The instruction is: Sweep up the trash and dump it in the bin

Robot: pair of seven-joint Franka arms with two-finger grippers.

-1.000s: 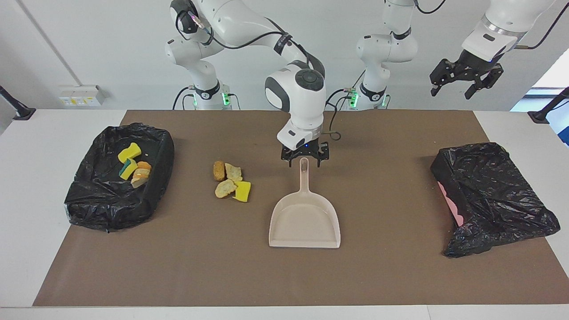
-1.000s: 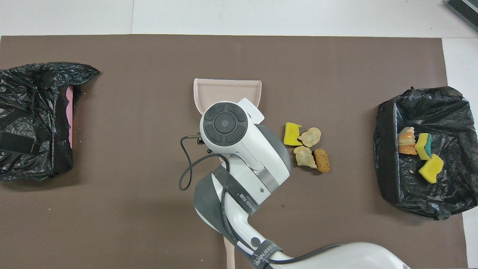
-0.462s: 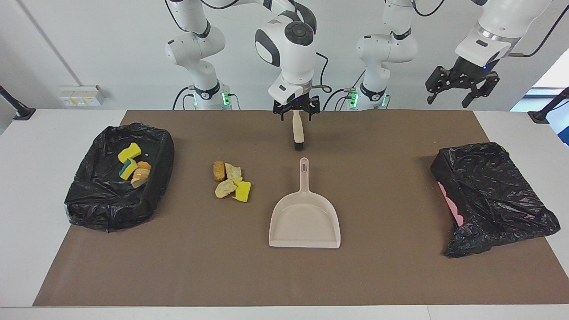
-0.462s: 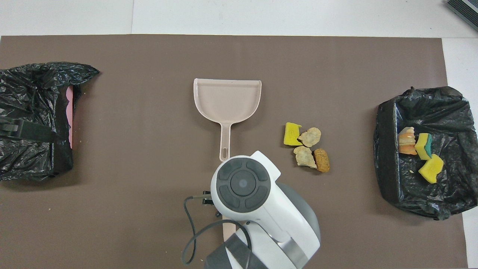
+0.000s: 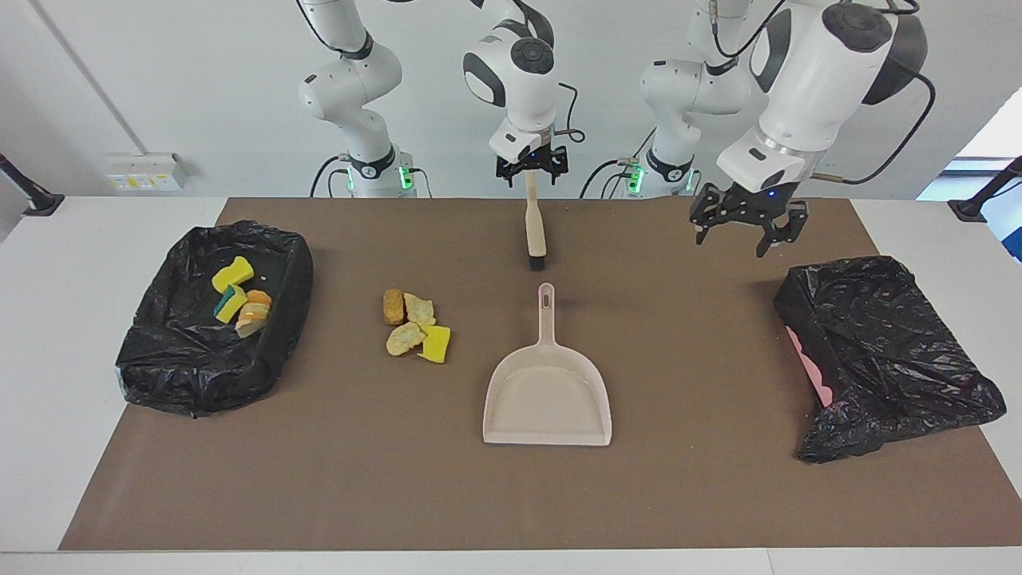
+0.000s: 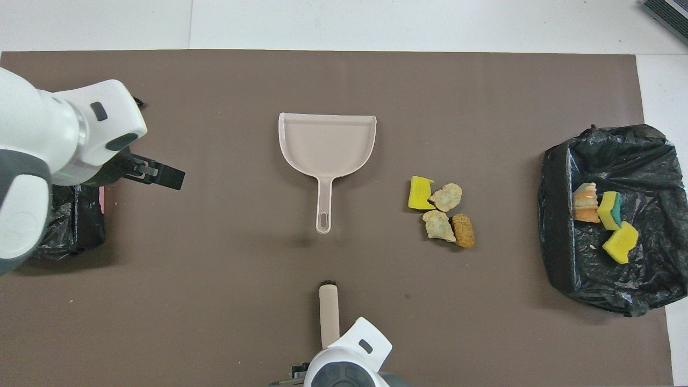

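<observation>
Facing view shows you the right hand (image 5: pixel 532 171) raised over the brush (image 5: pixel 535 228) handle, fingers spread, and the left hand (image 5: pixel 747 231) spread too, up beside the crumpled black bag (image 5: pixel 886 351). Overhead view gives you four trash (image 6: pixel 442 210) chunks on the surface (image 6: pixel 215 301) beside the dustpan (image 6: pixel 326 145); three more lie in the bin (image 6: pixel 553 242).

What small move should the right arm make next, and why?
Probably lower the right gripper and close it on the brush handle: it hangs open over that handle, and four trash pieces lie unswept beside the dustpan.
</observation>
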